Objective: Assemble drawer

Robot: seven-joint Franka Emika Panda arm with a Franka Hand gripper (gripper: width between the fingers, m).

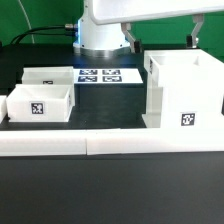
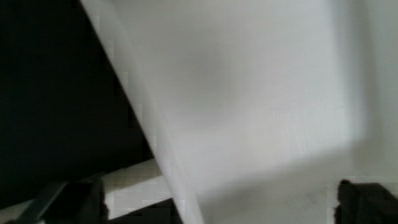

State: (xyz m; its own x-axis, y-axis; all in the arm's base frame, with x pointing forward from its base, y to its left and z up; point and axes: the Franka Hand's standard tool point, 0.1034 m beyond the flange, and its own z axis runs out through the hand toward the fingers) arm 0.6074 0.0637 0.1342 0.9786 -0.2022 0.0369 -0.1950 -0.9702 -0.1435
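The arm (image 1: 148,12) rises from its white base (image 1: 100,32) at the back of the black surface (image 1: 110,190) and reaches toward the exterior view's right, running along the top edge, with its end effector's fingers hanging into sight there. In the wrist view the end effector (image 2: 205,205) is spread wide, with one dark finger (image 2: 50,205) and the other near opposite edges of the picture. A blurred white face (image 2: 249,100) fills the space beyond them, and I cannot tell which part it is or whether the fingers touch it.

The tall housing (image 1: 185,92) stands upright on the exterior view's right, open at the top, with a tag low on its front. The two trays sit on the left, the back tray (image 1: 48,77) just behind the front tray (image 1: 40,103). The marker board (image 1: 100,75) lies flat between trays and housing, by the base. The long low wall (image 1: 110,143) runs across the front
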